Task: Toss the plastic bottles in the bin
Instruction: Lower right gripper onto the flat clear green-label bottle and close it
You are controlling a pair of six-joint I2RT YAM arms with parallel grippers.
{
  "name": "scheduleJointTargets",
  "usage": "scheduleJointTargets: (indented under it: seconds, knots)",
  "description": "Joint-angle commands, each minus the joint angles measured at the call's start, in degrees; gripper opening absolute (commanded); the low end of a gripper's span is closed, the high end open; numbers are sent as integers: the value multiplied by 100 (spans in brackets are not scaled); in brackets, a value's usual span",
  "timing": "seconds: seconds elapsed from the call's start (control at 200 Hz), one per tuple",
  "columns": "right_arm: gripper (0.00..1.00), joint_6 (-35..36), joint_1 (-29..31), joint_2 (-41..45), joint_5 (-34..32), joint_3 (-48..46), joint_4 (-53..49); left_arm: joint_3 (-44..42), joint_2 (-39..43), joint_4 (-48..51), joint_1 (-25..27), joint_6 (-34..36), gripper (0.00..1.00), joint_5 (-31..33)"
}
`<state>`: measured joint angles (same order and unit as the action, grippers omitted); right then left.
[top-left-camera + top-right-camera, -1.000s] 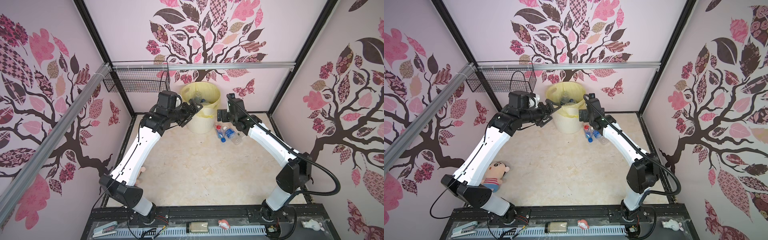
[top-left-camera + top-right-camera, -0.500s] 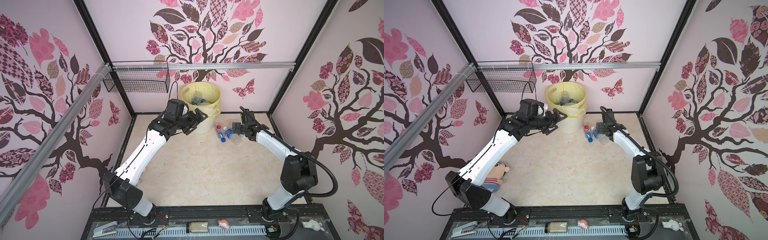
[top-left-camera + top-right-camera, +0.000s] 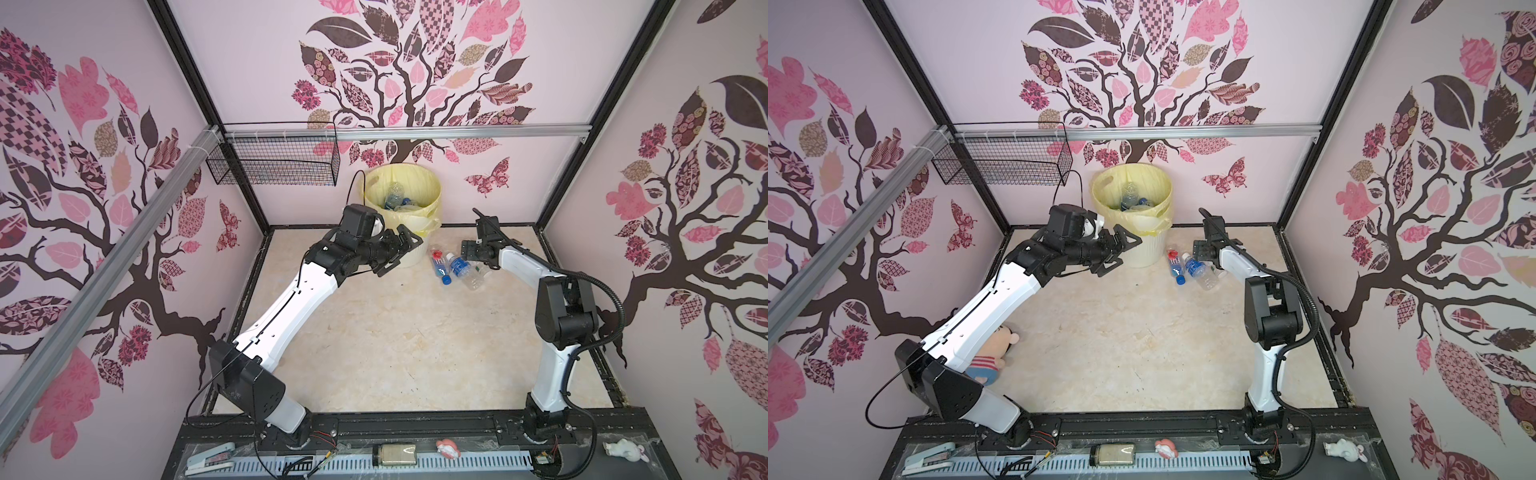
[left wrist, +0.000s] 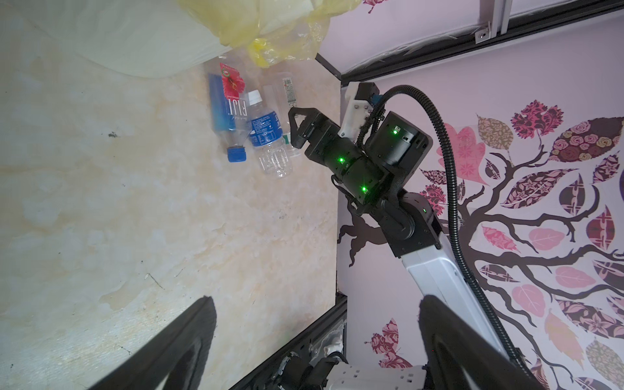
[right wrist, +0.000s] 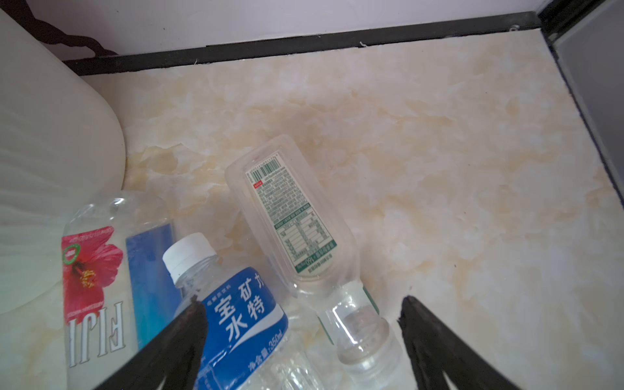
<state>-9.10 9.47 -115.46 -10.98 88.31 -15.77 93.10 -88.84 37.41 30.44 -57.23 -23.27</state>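
Bottles (image 3: 395,196) in bin (image 3: 434,189) overlap, count unreadable. Doll (image 3: 994,353) half hidden by left arm (image 3: 984,311). Fiji bottle (image 5: 94,287) cropped in right wrist view.

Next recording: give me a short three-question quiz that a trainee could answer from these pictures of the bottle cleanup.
1. True or false: the left pincer holds a bottle.
2. How many bottles lie on the floor beside the bin?
3. The bottle with the white cap carries: A a red flower label; B a blue label; C a green-and-white label.

Key: 1 false, its jaws stand open and empty. 2 three. 3 B.
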Motion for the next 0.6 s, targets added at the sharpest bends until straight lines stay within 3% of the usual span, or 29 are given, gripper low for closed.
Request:
scheduleJointTargets:
  seconds: [0.0, 0.375, 0.595]
  knots:
    - [89, 75, -76, -436, 112, 382, 3, -73, 60, -166, 14, -7, 97, -107]
    - [74, 145, -205, -1214, 277, 1168, -210, 12, -188, -245, 11, -51, 97, -195]
    - [72, 112, -210, -1417, 342, 1214, -260, 29, -282, -264, -1, -34, 97, -196]
